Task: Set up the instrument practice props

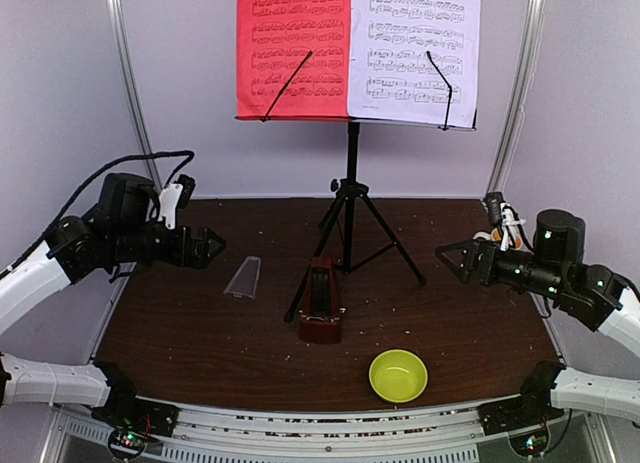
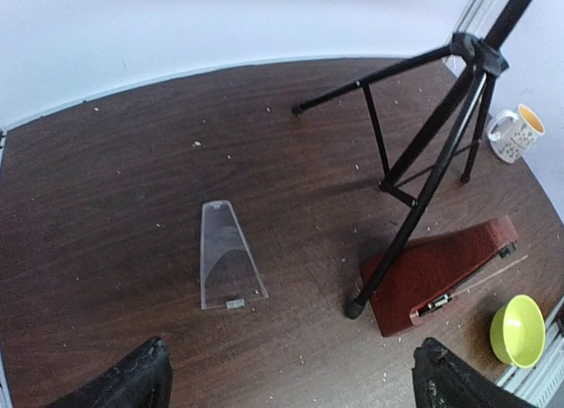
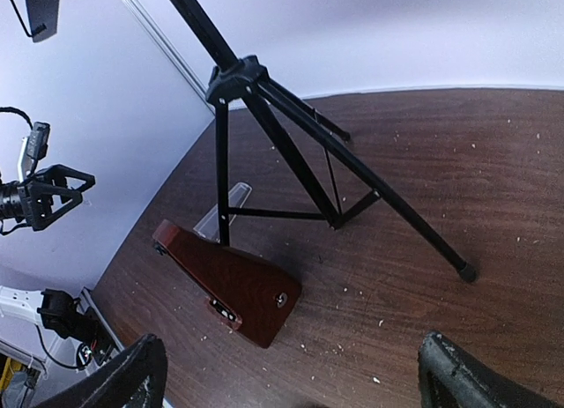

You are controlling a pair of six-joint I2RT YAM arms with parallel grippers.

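Note:
The black music stand (image 1: 350, 208) stands on its tripod at the table's middle back. It holds a red sheet (image 1: 292, 48) and a white sheet (image 1: 413, 43) under two clips. The brown metronome (image 1: 321, 303) sits by the tripod's near foot and also shows in both wrist views (image 2: 441, 280) (image 3: 231, 280). Its clear cover (image 1: 243, 277) lies flat on the table to the left, apart from it (image 2: 227, 254). My left gripper (image 1: 210, 245) is open and empty, above and left of the cover (image 2: 291, 373). My right gripper (image 1: 450, 255) is open and empty, right of the tripod (image 3: 291, 373).
A yellow-green bowl (image 1: 398, 375) sits near the front edge, right of the metronome. A patterned white mug (image 2: 515, 133) stands beyond the tripod legs at the right. Small crumbs are scattered over the dark wooden table (image 1: 200, 333). White walls close in the back and sides.

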